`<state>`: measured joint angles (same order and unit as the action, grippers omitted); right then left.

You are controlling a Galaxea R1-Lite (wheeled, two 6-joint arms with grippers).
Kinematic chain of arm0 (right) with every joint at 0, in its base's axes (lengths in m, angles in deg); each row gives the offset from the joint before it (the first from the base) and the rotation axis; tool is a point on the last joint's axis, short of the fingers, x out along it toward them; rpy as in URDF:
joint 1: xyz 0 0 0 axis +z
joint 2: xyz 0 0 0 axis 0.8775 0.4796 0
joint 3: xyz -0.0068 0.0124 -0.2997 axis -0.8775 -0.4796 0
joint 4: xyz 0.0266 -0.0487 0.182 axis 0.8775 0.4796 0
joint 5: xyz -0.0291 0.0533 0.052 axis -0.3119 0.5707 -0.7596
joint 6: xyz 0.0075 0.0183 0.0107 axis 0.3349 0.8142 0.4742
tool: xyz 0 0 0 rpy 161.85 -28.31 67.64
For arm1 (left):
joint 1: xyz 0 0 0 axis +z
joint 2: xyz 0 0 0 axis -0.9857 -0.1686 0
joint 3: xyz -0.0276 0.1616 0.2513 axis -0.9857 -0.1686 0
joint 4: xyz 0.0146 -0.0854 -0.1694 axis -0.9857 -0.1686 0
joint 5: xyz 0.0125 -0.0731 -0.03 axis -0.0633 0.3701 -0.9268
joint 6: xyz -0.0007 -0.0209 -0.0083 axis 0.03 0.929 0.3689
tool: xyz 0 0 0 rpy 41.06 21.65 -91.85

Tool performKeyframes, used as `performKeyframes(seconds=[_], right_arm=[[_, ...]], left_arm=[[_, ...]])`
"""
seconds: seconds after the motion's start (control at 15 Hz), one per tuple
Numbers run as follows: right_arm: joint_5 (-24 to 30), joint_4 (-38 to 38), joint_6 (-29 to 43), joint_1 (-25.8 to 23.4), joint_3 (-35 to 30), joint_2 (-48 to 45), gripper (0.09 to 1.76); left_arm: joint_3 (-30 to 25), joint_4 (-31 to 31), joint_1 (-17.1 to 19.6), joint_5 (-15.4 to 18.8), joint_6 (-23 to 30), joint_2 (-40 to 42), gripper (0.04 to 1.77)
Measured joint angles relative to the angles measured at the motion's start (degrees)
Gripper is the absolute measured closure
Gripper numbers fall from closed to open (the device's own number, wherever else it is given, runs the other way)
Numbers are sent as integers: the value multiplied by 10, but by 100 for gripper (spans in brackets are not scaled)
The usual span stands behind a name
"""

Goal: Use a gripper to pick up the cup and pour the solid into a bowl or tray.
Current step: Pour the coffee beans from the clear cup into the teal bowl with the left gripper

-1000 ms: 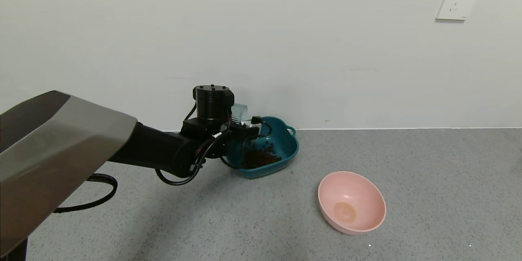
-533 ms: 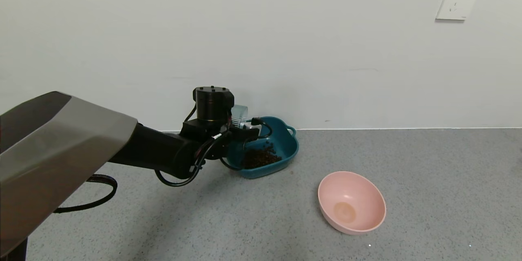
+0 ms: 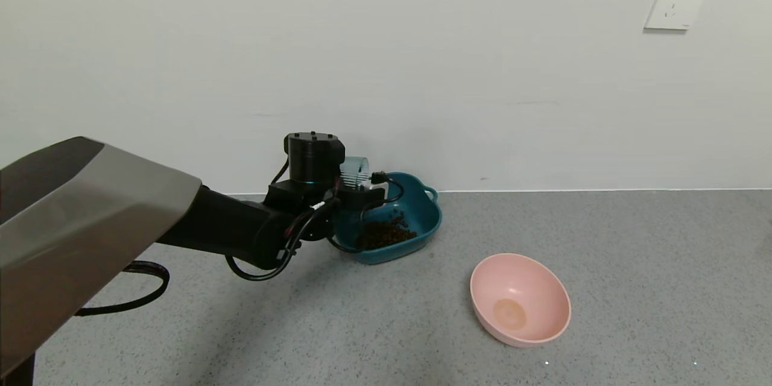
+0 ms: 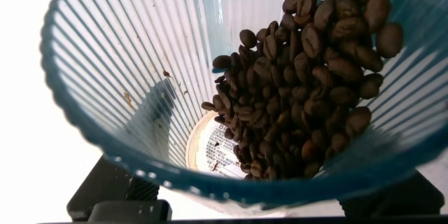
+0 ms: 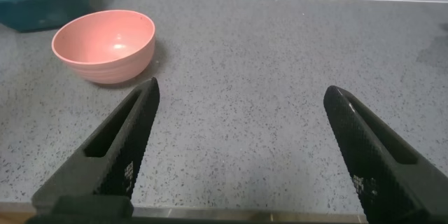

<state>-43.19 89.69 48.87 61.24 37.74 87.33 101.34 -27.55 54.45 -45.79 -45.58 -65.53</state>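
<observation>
Cup (image 3: pixel 354 171) sits clamped in my left claw (image 3: pixel 357 188), tipped over the near-wall edge of the teal basin (image 3: pixel 429 217); on the head view that is at about 10 o'clock from the pink bowl (image 3: pixel 520 300). From my left wrist view I look straight down the ribbed cup (image 4: pixel 126 77) and see coffee beans (image 4: pixel 308 77) piled against one side of its wall, with part of the bottom bare. More beans (image 3: pixel 386 233) lie heaped inside the basin, toward its near side. The basin rests on the grey speckled table top, against the white wall. My right claw (image 5: pixel 241 147) is held well above the table top with its fingers wide apart, the pink bowl (image 5: pixel 103 45) beyond it. A wall socket (image 3: pixel 678 1) is at the upper right.
</observation>
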Motion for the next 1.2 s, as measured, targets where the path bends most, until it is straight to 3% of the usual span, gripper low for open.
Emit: performKeyframes(seconds=[0.33, 1.0, 1.2], right_arm=[[0, 0, 0, 0, 0, 0, 14], [0, 0, 0, 0, 0, 0, 14], [0, 0, 0, 0, 0, 0, 14]], left_arm=[[-8, -1, -3, 4, 136, 4, 48], [-62, 1, 0, 32, 495, 37, 48], [-102, 4, 26, 76, 583, 63, 48]])
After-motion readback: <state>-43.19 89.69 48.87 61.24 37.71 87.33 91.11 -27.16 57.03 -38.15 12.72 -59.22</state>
